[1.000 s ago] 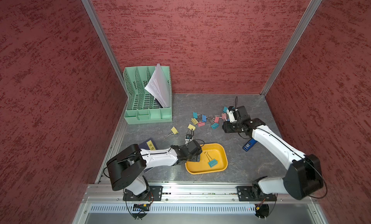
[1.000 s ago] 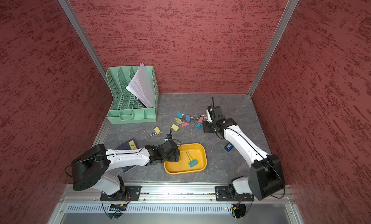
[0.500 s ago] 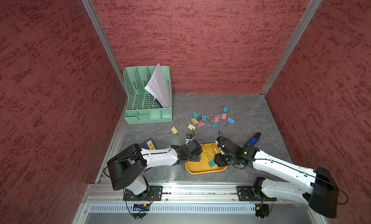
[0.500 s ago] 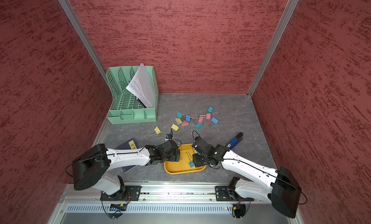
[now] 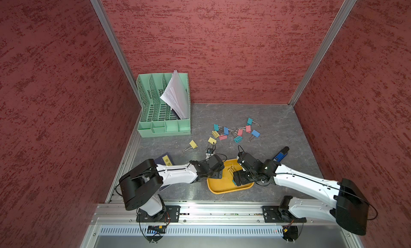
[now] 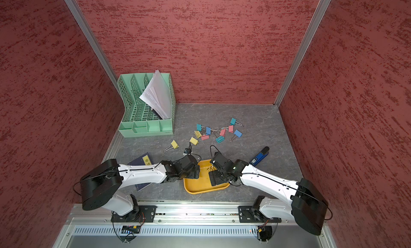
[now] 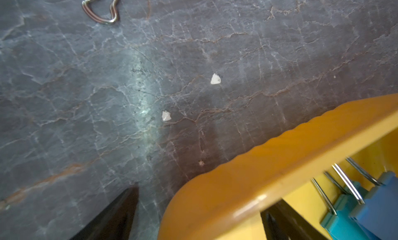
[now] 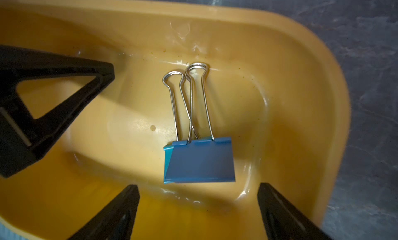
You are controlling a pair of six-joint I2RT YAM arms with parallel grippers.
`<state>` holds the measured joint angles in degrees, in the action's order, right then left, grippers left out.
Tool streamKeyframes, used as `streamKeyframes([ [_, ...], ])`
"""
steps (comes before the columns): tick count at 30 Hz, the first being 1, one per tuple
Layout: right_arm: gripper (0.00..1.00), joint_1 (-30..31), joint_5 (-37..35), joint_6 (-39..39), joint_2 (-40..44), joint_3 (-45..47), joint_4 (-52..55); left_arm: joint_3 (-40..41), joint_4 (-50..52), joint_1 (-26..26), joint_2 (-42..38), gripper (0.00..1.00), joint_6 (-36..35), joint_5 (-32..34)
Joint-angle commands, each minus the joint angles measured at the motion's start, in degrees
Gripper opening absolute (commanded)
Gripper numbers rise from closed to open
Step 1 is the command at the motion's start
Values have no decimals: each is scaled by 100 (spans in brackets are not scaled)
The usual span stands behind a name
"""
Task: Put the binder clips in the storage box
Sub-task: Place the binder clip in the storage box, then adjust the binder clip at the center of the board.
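Observation:
The yellow-orange storage box (image 5: 219, 188) (image 6: 198, 188) sits near the table's front edge. My right gripper (image 8: 198, 191) hovers open over the box's inside (image 8: 323, 77). Just ahead of its fingertips a blue binder clip (image 8: 200, 161) lies loose on top of a teal clip (image 8: 167, 161), both on the box floor. My left gripper (image 7: 200, 202) is open and straddles the box's rim (image 7: 258, 170) at its left corner, one finger outside, one inside, holding nothing. Several more binder clips (image 5: 233, 131) (image 6: 218, 131) lie scattered on the table behind the box, with two yellow clips (image 5: 193, 144) off to the left.
A mint green file organizer (image 5: 164, 115) with papers stands at the back left. A blue-and-black stapler (image 5: 280, 154) lies right of the box. A dark blue notebook (image 5: 165, 161) is under the left arm. Red walls enclose three sides.
My right arm swung from the clip cluster at the back down to the box with the blue clip, then opened; the clip now lies in the box. The left arm has not moved.

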<state>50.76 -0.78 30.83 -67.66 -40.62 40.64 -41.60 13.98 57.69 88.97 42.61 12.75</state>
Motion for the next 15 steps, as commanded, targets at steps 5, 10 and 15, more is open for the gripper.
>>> streamKeyframes([
  [5, 94, -1747, 91, -1060, -129, -1178, 256, 57, 138, -30, 333, 92, 11, -300],
  [10, 63, -3210, 342, -1429, -1488, -2216, -276, 47, 169, -53, 323, 92, -16, -282],
  [15, 12, -3587, 234, -1557, -2963, -3299, -603, 65, 215, -67, 306, 92, -11, -300],
])
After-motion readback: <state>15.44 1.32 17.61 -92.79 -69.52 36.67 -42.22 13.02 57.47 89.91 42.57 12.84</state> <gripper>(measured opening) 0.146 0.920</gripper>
